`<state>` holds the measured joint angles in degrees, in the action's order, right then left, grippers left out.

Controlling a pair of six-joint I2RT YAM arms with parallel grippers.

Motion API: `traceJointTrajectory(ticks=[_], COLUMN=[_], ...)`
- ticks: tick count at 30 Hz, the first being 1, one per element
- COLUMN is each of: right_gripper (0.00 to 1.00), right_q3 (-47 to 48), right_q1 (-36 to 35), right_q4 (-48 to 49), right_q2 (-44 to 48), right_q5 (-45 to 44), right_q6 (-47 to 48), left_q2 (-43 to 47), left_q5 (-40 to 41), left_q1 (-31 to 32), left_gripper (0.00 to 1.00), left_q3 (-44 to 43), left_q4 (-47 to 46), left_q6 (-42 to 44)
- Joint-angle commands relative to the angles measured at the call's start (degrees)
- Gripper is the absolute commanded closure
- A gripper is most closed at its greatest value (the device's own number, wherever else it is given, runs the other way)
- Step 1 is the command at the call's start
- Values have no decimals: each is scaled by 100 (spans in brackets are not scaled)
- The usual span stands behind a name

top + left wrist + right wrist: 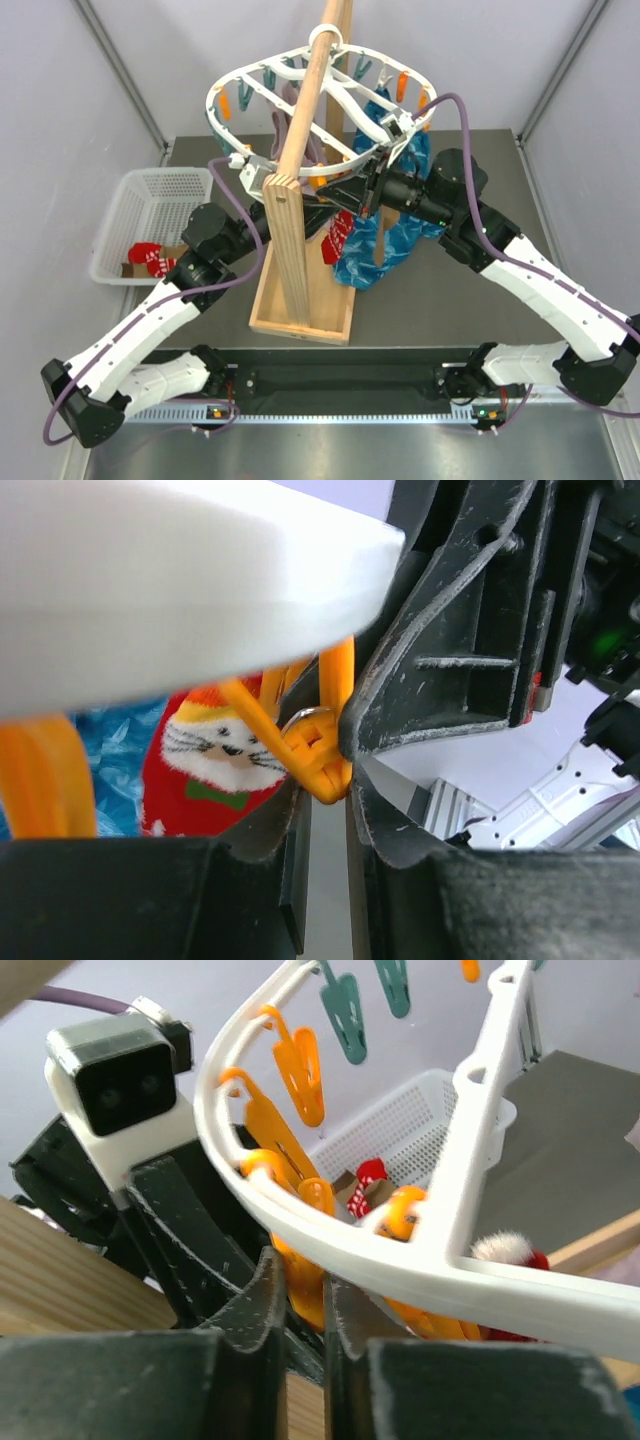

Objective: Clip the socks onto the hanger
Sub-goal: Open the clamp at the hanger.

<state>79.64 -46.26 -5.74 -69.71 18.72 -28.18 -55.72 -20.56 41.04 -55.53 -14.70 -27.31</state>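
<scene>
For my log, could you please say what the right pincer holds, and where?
An orange peg, pinched just beneath the white ring of the hanger.

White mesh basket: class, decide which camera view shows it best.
The top external view: nearly all of the white mesh basket shows from above. The right wrist view catches only part behind the hanger; the left wrist view shows none.

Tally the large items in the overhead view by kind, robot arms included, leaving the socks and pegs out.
White peg hanger: 1
Wooden stand: 1
White mesh basket: 1
Robot arms: 2, the left arm and the right arm
Blue patterned cloth: 1
Total: 6
</scene>
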Motion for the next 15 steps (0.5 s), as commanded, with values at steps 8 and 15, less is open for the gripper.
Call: traceJointTrajectory(ticks=[8,15], right_gripper=[100,100], right_q3=[-27,-220], right_q1=[21,126], right_q4=[521,855], right_q2=[28,133], right_q5=[201,386], right_q6=[-293,-529], left_q2=[-167,114], left_q5=[-545,-809], left_q1=[45,-113], left_gripper=[49,46], left_q3=[-626,-284], left_q4=[1048,522], left_q6=[-2,-475])
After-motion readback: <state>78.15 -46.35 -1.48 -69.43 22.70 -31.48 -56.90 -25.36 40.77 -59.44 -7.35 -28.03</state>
